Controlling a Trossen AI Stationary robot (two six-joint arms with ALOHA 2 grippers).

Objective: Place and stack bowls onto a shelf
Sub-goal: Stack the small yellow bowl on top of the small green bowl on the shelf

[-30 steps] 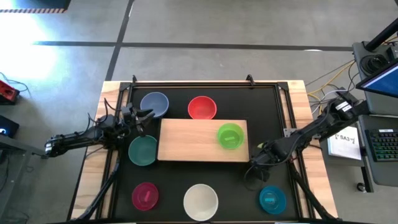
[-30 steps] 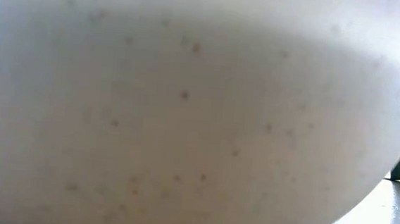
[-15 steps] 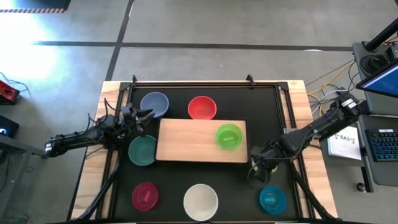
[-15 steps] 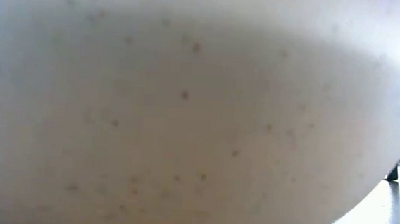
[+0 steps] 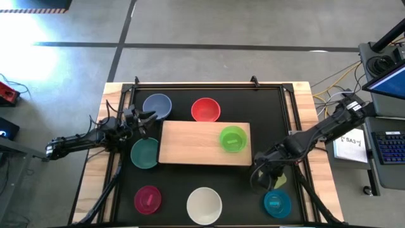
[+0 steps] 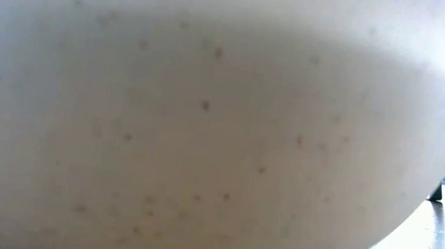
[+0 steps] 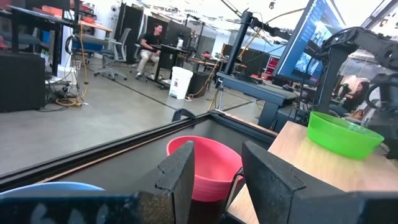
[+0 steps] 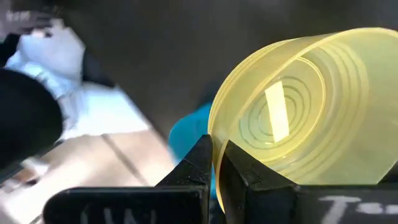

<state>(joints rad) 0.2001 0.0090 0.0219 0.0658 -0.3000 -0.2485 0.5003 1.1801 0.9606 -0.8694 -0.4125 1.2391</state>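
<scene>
Black tabletop of the table (image 5: 285, 101), seen from above, with the scene read from left to right. The left gripper (image 5: 144, 120) hangs just beside the blue-grey bowl (image 5: 157, 106) and above the teal-green bowl (image 5: 145, 152); its jaws stand partly apart and hold nothing, so this arm appears to be waiting within reach of its nearest bowls. Along the near edge sit the magenta bowl (image 5: 147, 199) and the cream-white bowl (image 5: 204, 204), the latter so close to the low camera that it fills that view. The red bowl (image 5: 205, 109) rests just beyond the shelf (image 5: 190, 143), a pale wooden board at the centre. On the shelf's right end sits the green bowl (image 5: 233, 139), presumably the base for a stack. The right gripper (image 5: 267, 175) is clamped on the rim of the yellow-green bowl (image 8: 305, 112), which hangs tilted on edge near the shelf's right corner; pinching the thin wall lets the bowl be carried clear of the table. Below it the teal-blue bowl (image 5: 276, 202) awaits its turn.
</scene>
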